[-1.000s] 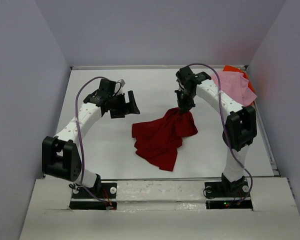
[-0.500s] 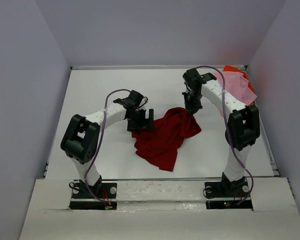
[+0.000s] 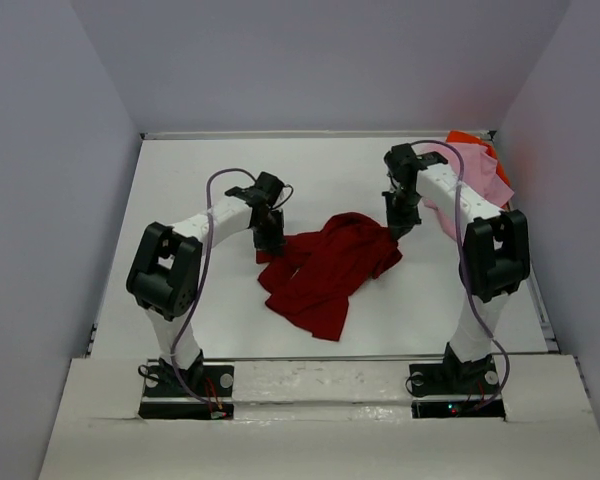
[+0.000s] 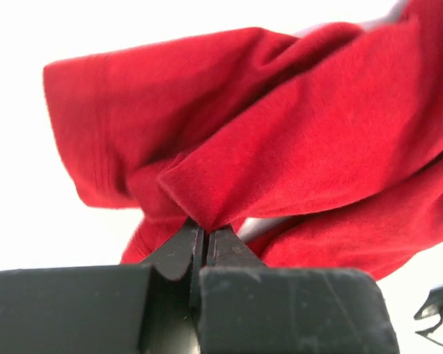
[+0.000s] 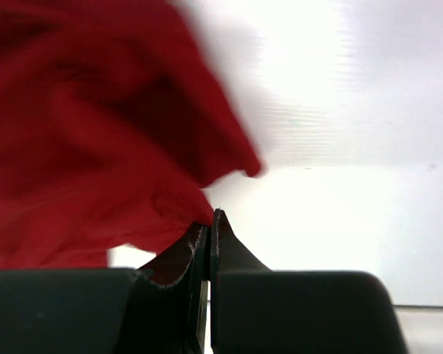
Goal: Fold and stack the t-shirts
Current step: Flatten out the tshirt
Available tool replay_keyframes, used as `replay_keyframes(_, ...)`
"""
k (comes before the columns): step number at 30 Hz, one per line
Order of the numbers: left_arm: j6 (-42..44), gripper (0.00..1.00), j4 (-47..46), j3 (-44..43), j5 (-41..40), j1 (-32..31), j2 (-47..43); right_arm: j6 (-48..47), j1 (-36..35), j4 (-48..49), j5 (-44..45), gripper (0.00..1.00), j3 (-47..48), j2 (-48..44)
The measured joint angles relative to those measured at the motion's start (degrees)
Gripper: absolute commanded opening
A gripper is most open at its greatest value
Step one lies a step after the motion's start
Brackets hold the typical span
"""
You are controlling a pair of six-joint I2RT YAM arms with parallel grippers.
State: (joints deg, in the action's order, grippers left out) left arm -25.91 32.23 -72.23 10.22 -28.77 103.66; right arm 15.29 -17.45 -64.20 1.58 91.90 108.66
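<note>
The dark red t-shirt lies bunched near the middle of the bench, and both arms have hold of it. The left arm reaches in to the shirt's 10 o'clock edge. In the left wrist view its jaws are pressed together on a raised fold of the red cloth, with what looks like a sleeve hanging beyond it. The right arm comes down at the shirt's 2 o'clock corner. In the right wrist view its jaws pinch a bit of the same shirt at the very tips, though the blur hides how much cloth they have.

The light pink t-shirt sits heaped at the bench's 1 o'clock corner, partly covering the bright orange t-shirt. Neither looks folded.

I judge this to be the opening step for the first shirt: gripped at two ends, ready to be spread. No fold is made yet, so the task is at an early stage.

The next move probably calls for drawing the two grips apart, toward 9 and 3 o'clock, with a little lift so the crumpled middle opens. The shirt can then be laid flat for folding. Which seams are held I cannot tell, and the thin right pinch may slip under tension.
</note>
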Motion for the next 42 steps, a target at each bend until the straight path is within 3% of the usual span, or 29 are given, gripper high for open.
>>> replay_keyframes(5, 0.3, 0.00, 2.2, 0.5, -3.8, 9.8, -4.5, -0.3, 8.9, 0.1, 1.3, 0.00, -1.6, 1.2)
replay_keyframes(10, 2.5, 0.00, 3.6, 1.6, -6.3, 21.3, -9.0, -0.3, 12.1, 0.6, 1.5, 0.00, 5.7, 7.4)
replay_keyframes(22, 3.3, 0.00, 5.5, 4.9, -7.5, 20.9, -11.5, -0.1, 11.9, 4.0, 3.7, 0.00, 24.4, 19.2)
replay_keyframes(25, 3.3, 0.00, 5.6, 4.9, -8.2, 22.2, -13.3, -0.1, 12.0, 6.4, 3.1, 0.20, 26.0, 19.7)
replay_keyframes(26, 3.3, 0.00, 5.6, 4.9, -8.5, 23.1, -14.2, -0.2, 12.0, 6.7, 2.8, 0.57, 26.6, 19.7)
replay_keyframes(27, 3.4, 0.00, 5.6, 4.9, -8.8, 23.5, -14.7, 0.2, 11.9, 7.3, 2.7, 0.79, 27.1, 19.7)
replay_keyframes(29, 3.5, 0.00, 5.7, 4.9, -9.9, 25.2, -15.7, 0.0, 12.0, 9.1, 3.2, 0.94, 27.5, 19.7)
replay_keyframes(35, 3.6, 0.00, 7.0, 3.1, -11.8, 27.0, -14.5, 1.4, 12.5, 10.8, -1.7, 0.96, 19.9, 14.3)
replay_keyframes(39, 3.6, 0.00, 7.1, -1.6, -11.4, 27.0, -10.9, 4.4, 11.3, 8.7, -9.1, 0.96, 7.8, 1.7)
replay_keyframes(42, 3.5, 0.00, 6.5, -3.8, -10.2, 27.0, -8.3, 6.9, 6.6, 9.6, -13.6, 0.92, -0.2, -7.5)
